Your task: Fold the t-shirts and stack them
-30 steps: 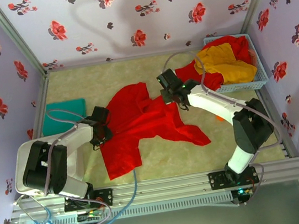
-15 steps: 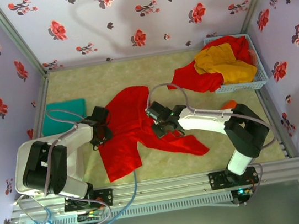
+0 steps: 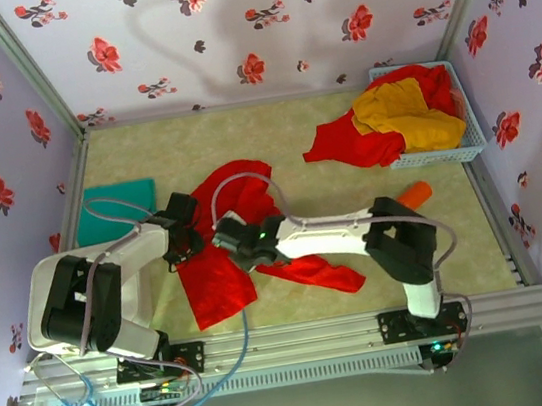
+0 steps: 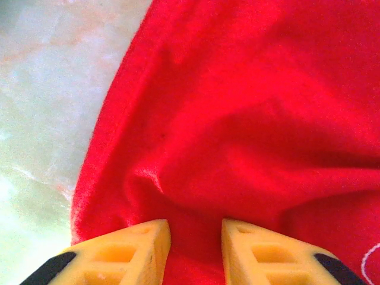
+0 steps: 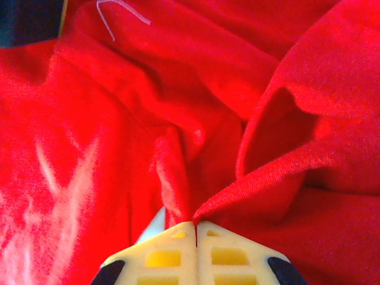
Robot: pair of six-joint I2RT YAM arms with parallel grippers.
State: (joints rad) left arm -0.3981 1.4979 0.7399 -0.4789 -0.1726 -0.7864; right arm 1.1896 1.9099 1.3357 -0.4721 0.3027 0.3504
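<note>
A red t-shirt [image 3: 224, 285] lies crumpled on the table left of centre. My left gripper [image 3: 183, 240] sits at its left edge. In the left wrist view its jaws [image 4: 195, 228] stand a little apart, with a bunch of the red cloth [image 4: 237, 107] running in between them. My right gripper [image 3: 234, 243] is low over the middle of the same shirt, close to the left one. Its fingertips [image 5: 196, 225] are shut on a pinched fold of the red cloth [image 5: 279, 184]. A folded teal-green t-shirt [image 3: 115, 210] lies at the far left.
A pale blue mesh basket [image 3: 446, 153] stands at the back right, with a mustard-yellow t-shirt [image 3: 404, 108] in it and a red t-shirt [image 3: 348, 142] spilling out onto the table. A small orange object [image 3: 413, 193] lies beside the right arm. Flowered walls close in three sides.
My right gripper has swept from the back right toward the left front, dragging the red shirt's right side over onto itself. The shirt is more bunched. The left gripper has stayed put.
</note>
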